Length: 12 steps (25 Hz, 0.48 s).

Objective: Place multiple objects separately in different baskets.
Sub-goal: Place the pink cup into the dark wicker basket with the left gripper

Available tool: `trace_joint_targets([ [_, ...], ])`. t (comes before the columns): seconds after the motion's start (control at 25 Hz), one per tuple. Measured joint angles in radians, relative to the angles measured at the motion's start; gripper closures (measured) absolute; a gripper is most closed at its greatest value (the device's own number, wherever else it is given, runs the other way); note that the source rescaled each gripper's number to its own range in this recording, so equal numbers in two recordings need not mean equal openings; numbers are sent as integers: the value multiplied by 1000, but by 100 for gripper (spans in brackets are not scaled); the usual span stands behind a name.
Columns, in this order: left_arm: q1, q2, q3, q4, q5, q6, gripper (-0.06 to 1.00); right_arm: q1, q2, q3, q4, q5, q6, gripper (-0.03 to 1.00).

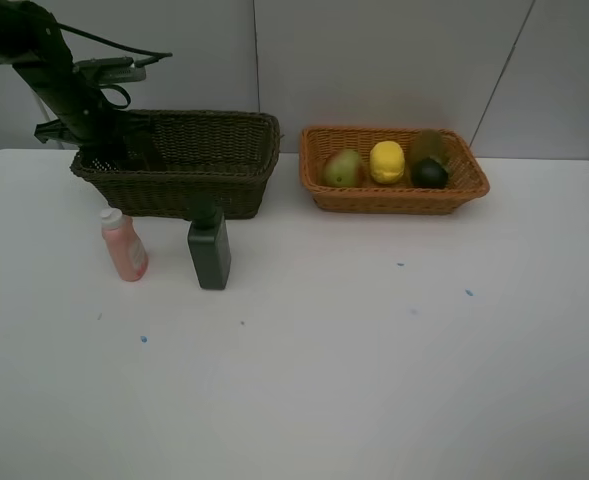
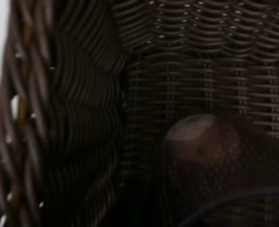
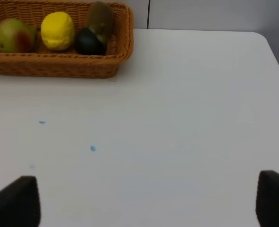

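My left arm reaches down into the left end of the dark brown-green basket point(image 1: 189, 165), and my left gripper point(image 1: 106, 150) is mostly hidden behind its rim. The left wrist view shows only dark wicker point(image 2: 201, 56) and a blurred, brownish tinted cup point(image 2: 201, 146) very close. I cannot tell whether the cup is held. The orange-tan basket point(image 1: 394, 200) holds the apple point(image 1: 343, 168), lemon point(image 1: 386, 162), kiwi point(image 1: 429, 145) and mangosteen point(image 1: 430, 174). A pink bottle point(image 1: 124, 245) and a dark green bottle point(image 1: 209, 250) stand in front of the dark basket. My right gripper point(image 3: 148, 201) is open and empty.
The white table point(image 1: 374, 360) carries a few small blue specks point(image 1: 468, 293). The right wrist view shows the orange-tan basket point(image 3: 58, 64) far off, with bare tabletop between it and the fingertips point(image 3: 16, 201). A grey wall stands behind the table.
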<state>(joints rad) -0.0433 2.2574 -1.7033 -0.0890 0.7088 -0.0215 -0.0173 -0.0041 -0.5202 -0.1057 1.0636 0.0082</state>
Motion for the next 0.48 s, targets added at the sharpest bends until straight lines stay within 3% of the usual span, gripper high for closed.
trace_joint_targets([
  [0.48, 0, 0, -2, -1, 2, 5, 94, 0, 0, 0, 0, 0, 0, -2],
])
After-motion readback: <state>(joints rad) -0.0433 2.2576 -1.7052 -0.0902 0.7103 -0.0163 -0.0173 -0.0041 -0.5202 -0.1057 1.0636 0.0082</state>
